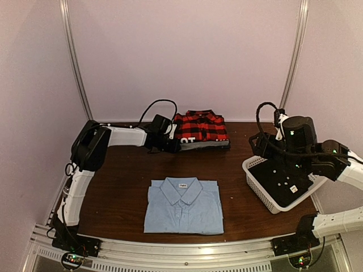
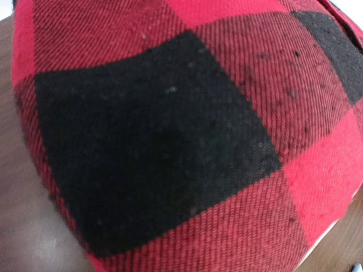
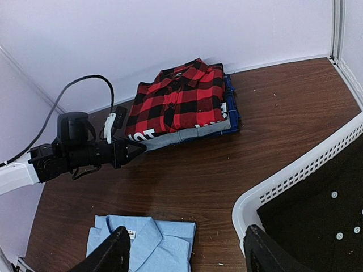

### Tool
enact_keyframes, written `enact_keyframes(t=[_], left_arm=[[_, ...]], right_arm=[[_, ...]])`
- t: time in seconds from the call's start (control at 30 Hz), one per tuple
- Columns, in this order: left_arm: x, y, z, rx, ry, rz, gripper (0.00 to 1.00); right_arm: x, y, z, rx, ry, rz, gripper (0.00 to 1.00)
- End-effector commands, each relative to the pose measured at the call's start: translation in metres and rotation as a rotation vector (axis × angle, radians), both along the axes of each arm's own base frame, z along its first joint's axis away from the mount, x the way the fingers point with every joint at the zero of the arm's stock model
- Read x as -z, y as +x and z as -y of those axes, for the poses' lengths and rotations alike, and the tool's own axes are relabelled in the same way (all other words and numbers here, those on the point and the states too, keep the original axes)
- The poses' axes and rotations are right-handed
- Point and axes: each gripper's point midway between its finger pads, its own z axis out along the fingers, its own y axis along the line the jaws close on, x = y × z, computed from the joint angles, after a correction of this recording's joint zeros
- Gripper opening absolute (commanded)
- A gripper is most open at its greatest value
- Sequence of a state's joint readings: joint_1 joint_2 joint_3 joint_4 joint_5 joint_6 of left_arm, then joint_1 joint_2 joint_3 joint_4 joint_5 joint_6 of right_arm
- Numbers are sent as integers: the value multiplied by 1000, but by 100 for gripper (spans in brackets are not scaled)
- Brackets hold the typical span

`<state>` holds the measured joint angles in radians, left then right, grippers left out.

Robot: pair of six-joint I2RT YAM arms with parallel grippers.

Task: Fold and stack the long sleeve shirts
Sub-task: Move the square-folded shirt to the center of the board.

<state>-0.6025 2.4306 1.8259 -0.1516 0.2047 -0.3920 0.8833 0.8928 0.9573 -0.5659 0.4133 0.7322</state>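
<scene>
The red-and-black plaid shirt (image 1: pixel 199 126) (image 3: pixel 178 99) lies folded on top of a pile at the back of the table, and its cloth (image 2: pixel 170 141) fills the left wrist view. The light blue shirt (image 1: pixel 184 205) (image 3: pixel 144 246) lies folded, collar up, near the front middle. My left gripper (image 1: pixel 174 144) (image 3: pixel 138 150) is shut, its tips at the lower left edge of the pile. Whether cloth is pinched between them I cannot tell. My right gripper (image 3: pixel 184 255) hangs open above the table between the blue shirt and the basket, holding nothing.
Under the plaid shirt lie a grey garment with white lettering (image 3: pixel 187 135) and a dark blue one (image 3: pixel 231 107). A white mesh basket (image 1: pixel 258 181) (image 3: pixel 295 175) at the right holds a black buttoned garment (image 3: pixel 323 209). The right arm (image 1: pixel 298 136) hovers over it.
</scene>
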Motion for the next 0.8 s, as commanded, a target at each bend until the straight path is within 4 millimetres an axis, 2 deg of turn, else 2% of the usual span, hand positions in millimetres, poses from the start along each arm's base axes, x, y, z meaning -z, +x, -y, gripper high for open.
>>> enact_keyframes(t=[0.0,0.13,0.4,0.57,0.77], left_arm=[[-34,-8,-23,-72,-13,15,0],[-35,-26,-52,-120,25,-7,0],[-33,-75,-101,-182,71,-91,0],[-33,-98,-121,-196,91,-126,0],[-34,-112,-139,-212,105,-142,0]], right_arm=[[10,5,-11,-29,-1,-13,69],[20,8,-22,-54,-4,-28,70],[49,14,-42,-102,-2,-73,69],[69,16,-57,-140,0,-113,69],[93,17,-69,-170,-19,-166,70]])
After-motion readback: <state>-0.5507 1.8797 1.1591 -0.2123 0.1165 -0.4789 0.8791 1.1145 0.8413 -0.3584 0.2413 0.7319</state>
